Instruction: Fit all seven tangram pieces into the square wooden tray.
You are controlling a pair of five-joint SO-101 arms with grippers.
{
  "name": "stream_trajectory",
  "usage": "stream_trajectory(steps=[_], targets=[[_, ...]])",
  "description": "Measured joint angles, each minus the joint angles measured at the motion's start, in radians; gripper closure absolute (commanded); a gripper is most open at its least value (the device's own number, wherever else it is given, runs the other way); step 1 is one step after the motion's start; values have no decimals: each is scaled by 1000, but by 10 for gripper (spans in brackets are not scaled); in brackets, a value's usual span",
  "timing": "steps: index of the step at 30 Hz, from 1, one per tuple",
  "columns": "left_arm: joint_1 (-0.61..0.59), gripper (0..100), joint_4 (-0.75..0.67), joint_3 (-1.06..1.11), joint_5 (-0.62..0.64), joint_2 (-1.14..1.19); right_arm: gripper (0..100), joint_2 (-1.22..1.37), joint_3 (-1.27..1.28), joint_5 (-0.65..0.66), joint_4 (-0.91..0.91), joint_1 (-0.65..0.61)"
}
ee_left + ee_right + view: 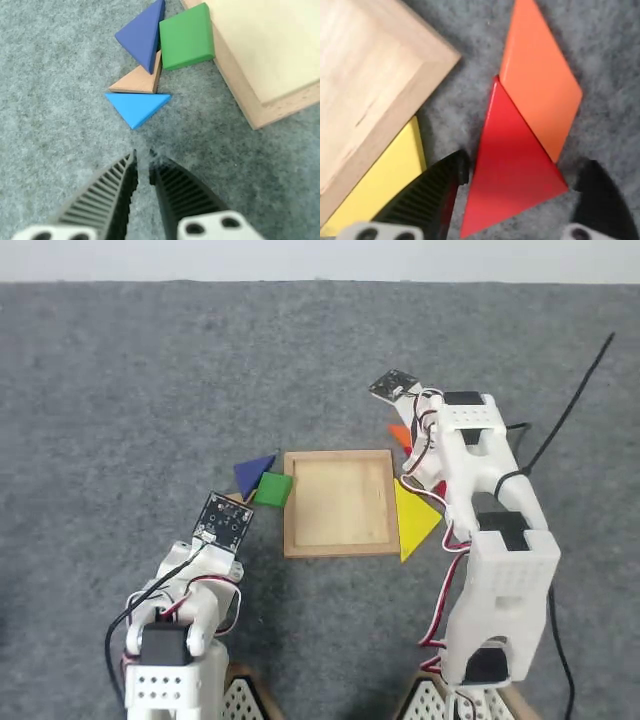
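Note:
The square wooden tray (338, 456) lies empty at the table's middle. Left of it are a dark blue triangle (254, 474) and a green square (273, 489). A yellow triangle (415, 518) touches its right side, and an orange parallelogram (401, 435) lies off its far right corner. My left gripper (142, 160) is shut and empty, a short way from a light blue triangle (136, 106) and a tan triangle (142, 81). My right gripper (525, 167) is open, its fingers on either side of a red triangle (512, 170) that touches the orange parallelogram (540, 85).
Grey carpet covers the table all round. Black cables run off to the right of the right arm (505, 570). The left arm (180, 640) stands at the near left. Open carpet lies beyond the tray.

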Motion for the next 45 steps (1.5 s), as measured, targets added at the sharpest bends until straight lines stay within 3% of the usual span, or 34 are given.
stream_trajectory(steps=[9, 15, 28, 31, 42, 45], targets=[[0, 958, 0, 0, 0, 0, 709, 0, -9, -104, 18, 8], [0, 958, 0, 0, 0, 0, 827, 2, -21, -175, 37, 48], [0, 958, 0, 0, 0, 0, 808, -63, 8, -284, 48, 175], [0, 958, 0, 0, 0, 0, 808, -161, 74, -319, 52, 236], [0, 958, 0, 0, 0, 0, 799, -763, 542, -414, 12, 247], [0, 958, 0, 0, 0, 0, 715, -787, 694, -437, -97, 244]])
